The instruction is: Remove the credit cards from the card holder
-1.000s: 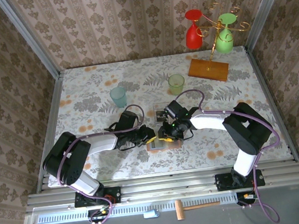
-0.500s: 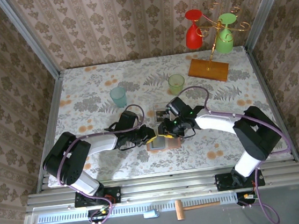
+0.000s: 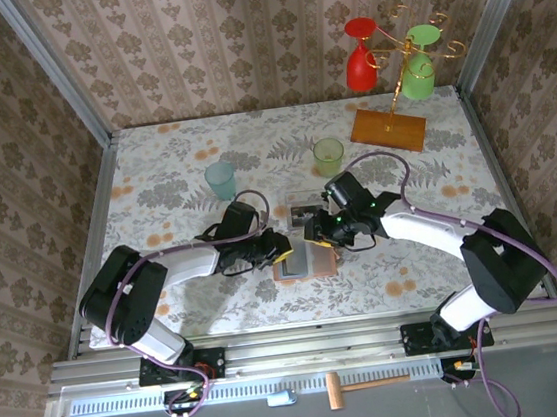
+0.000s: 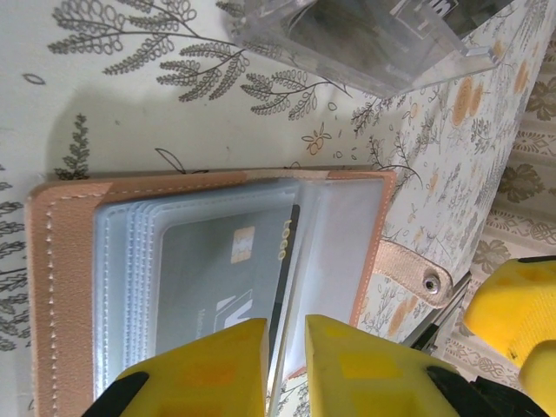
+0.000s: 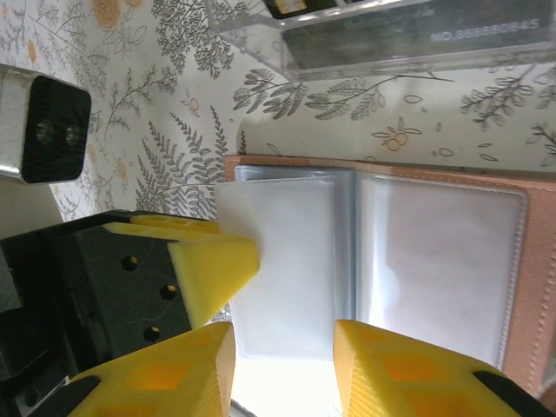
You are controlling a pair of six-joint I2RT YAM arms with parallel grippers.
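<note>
The salmon-pink card holder lies open on the table between both grippers. In the left wrist view its pink border frames clear sleeves, and a grey credit card with a gold chip sits inside one. My left gripper is partly open around the edge of a raised clear sleeve; it is also in the top view. My right gripper stands open over the card holder, its jaws either side of that pale raised sleeve. From above, the right gripper is at the holder's far edge.
A clear plastic tray with something dark in it stands just behind the holder. Farther back are a teal cup, a green cup and an orange stand base with a red glass and a green glass.
My right arm has swung to the right and its gripper has drawn back slightly toward the tray, opening a little. The left gripper stays in place.
</note>
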